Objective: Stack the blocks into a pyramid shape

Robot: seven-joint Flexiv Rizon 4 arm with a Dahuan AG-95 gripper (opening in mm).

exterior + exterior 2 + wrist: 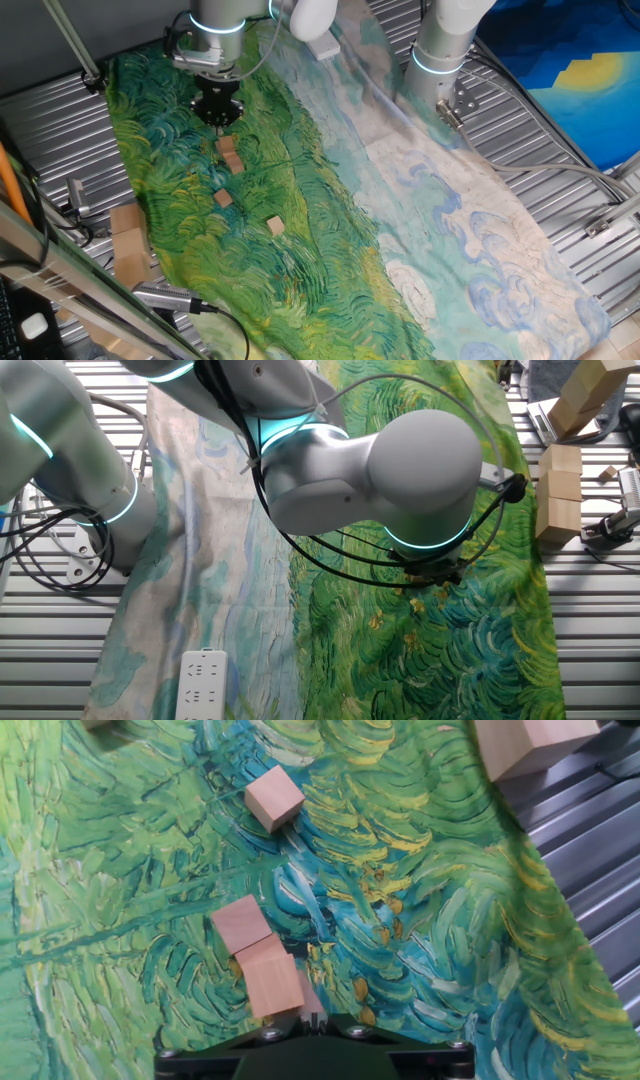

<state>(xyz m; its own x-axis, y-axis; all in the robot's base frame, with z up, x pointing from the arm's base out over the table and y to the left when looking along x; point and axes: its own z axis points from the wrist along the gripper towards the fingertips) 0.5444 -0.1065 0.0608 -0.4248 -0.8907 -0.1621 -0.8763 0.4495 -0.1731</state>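
two blocks (258, 956) touching, just below end effector (217, 117)

- The blocks (272, 980) just in front of the fingers look like plain light wood, smooth and matt.
- The cloth (420, 920) under them is soft fabric, printed with painted green and blue swirls.
- The table (560, 130) is ribbed, shiny grey metal.
- The arm (400, 460) is smooth, a bit shiny, pale grey.
- The gripper (217, 118) looks black and matt.
- The wooden blocks well away from the fingers are dull tan.
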